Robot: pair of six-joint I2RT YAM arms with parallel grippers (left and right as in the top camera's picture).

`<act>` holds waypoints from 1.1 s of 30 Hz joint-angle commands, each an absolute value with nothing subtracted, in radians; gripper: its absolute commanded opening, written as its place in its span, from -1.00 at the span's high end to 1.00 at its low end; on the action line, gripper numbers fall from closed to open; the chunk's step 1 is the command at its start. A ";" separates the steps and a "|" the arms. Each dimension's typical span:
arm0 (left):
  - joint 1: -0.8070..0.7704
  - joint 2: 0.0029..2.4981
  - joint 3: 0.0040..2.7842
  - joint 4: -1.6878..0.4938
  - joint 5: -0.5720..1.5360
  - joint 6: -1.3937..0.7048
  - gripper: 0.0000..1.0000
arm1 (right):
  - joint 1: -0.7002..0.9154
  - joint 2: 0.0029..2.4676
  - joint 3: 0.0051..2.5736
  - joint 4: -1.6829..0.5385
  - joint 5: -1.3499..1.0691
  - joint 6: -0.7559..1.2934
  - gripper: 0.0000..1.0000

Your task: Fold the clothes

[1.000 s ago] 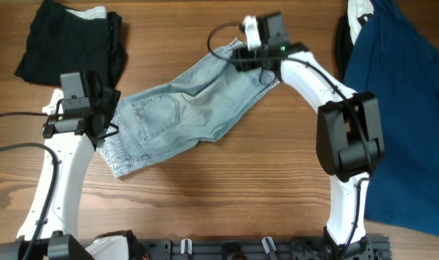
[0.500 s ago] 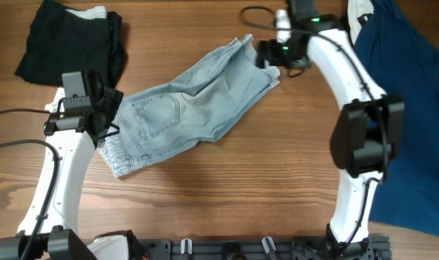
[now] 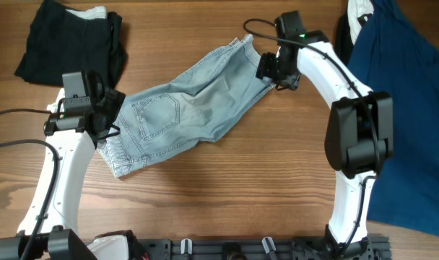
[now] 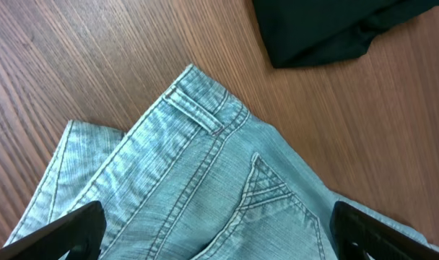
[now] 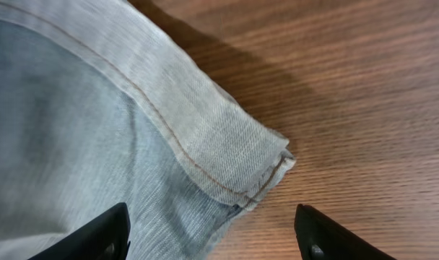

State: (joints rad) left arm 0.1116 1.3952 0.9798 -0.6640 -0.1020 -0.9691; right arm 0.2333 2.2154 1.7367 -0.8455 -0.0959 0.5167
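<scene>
Right gripper [image 3: 271, 71] has swung back down over the pants' [image 3: 190, 108] cuff [image 5: 234, 155], jaws open; left gripper [image 4: 216, 235] hovers open-jawed above the waistband [image 4: 205, 115].

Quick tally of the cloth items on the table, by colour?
Light-blue denim pants: 1
Black garment: 1
Navy-blue cloth: 1
Total: 3, leaving out a dark edge beside the navy cloth that I cannot identify.
</scene>
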 commanded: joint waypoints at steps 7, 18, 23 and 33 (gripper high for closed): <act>0.114 1.404 0.982 -0.670 -0.093 -0.945 -1.00 | 0.243 2.314 1.707 -0.781 -0.020 0.582 -0.03; 0.113 1.405 0.982 -0.670 -0.046 -0.945 -1.00 | 0.020 2.305 1.751 -0.931 -0.008 0.689 0.92; 0.096 1.411 0.982 -0.670 -0.014 -0.918 -0.92 | -0.078 2.289 1.753 -1.013 -0.096 0.647 0.92; -0.057 1.536 0.982 -0.812 0.084 -0.818 -0.84 | -0.071 2.041 1.753 -1.086 -0.123 0.437 -0.64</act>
State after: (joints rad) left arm -0.0292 1.5005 0.9806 -0.7738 0.0296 -0.8513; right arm -0.0776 2.1719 1.7470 -1.0603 -0.1047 0.5568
